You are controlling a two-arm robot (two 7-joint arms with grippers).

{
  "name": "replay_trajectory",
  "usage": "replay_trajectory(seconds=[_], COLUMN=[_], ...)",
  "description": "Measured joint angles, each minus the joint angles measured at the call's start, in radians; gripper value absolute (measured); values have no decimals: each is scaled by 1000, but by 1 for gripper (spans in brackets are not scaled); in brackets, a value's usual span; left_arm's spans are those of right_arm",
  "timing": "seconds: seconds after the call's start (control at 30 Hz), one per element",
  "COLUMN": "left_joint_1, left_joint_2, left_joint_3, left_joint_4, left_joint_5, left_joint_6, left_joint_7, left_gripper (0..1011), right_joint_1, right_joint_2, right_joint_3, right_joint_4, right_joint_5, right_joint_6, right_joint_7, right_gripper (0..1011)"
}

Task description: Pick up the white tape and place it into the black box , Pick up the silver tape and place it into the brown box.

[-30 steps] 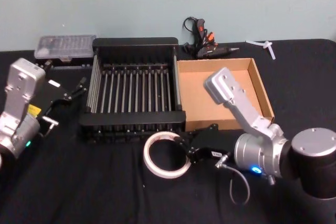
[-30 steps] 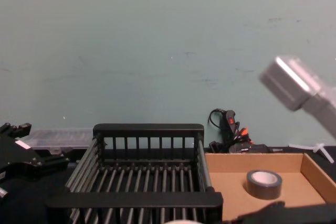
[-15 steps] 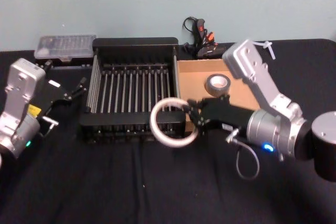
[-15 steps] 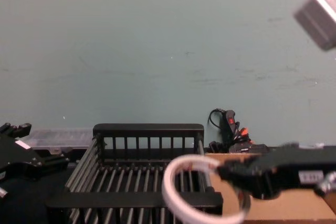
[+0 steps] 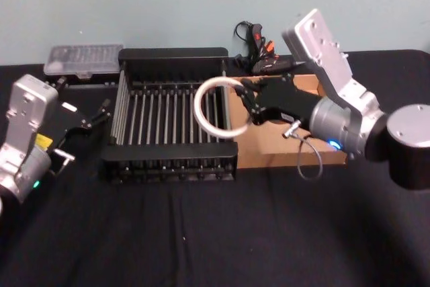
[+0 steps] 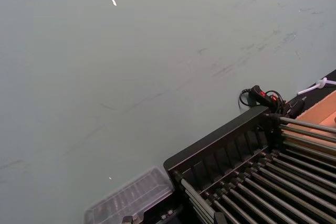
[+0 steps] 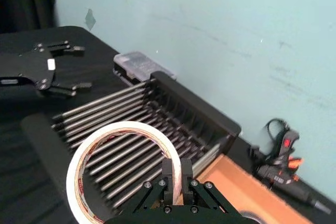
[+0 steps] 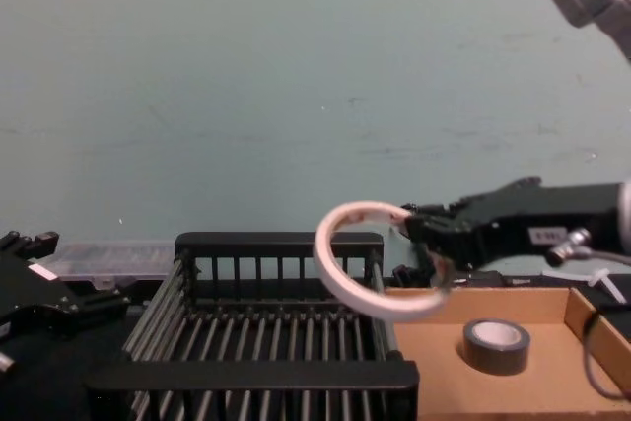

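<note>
The white tape (image 5: 199,113) (image 8: 325,244) (image 7: 126,128) hangs tilted in the air, with my right gripper (image 5: 247,104) (image 8: 434,244) (image 7: 176,177) shut on its rim. The roll hovers over the right side of the black box (image 5: 171,54) (image 8: 278,242) (image 7: 194,106), beside the wall it shares with the brown box (image 5: 269,156) (image 8: 444,362). In the chest view the silver tape (image 8: 496,345) lies flat inside the brown box; my right arm covers it in the head view. My left gripper (image 5: 101,113) (image 7: 65,66) hangs open above the table left of the black box.
A clear plastic case (image 5: 84,60) sits behind the black box's left corner. A black and orange glue gun (image 5: 259,48) and a small white part (image 5: 342,58) lie at the back by the wall. A loop of cable (image 5: 309,162) hangs from my right wrist.
My right gripper has raised the white tape off the table in front of the black box and carried it up and back over the box's right side. The left arm has stayed still.
</note>
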Motion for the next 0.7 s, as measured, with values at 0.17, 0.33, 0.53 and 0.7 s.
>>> replay_trajectory(seconds=[0.17,0.33,0.53,0.7], left_joint_1=[0,0,0,0], left_joint_2=[0,0,0,0], left_joint_3=[0,0,0,0], left_joint_4=[0,0,0,0], left_joint_5=[0,0,0,0], left_joint_6=[0,0,0,0], left_joint_7=[0,0,0,0], left_gripper=[1001,1001,1001,1001], right_joint_1=[64,150,233,290], right_joint_2=[-20,-66,-135,-193], right_joint_3=[-28,-67,-97,-115], right_joint_4=[80,210,371,499], right_joint_5=[-19,-48,-77,-104], right_joint_6=[-45,-114,-188,-247], right_joint_7=[-4,-8,-24,-40], right_gripper=[98,98,98,98])
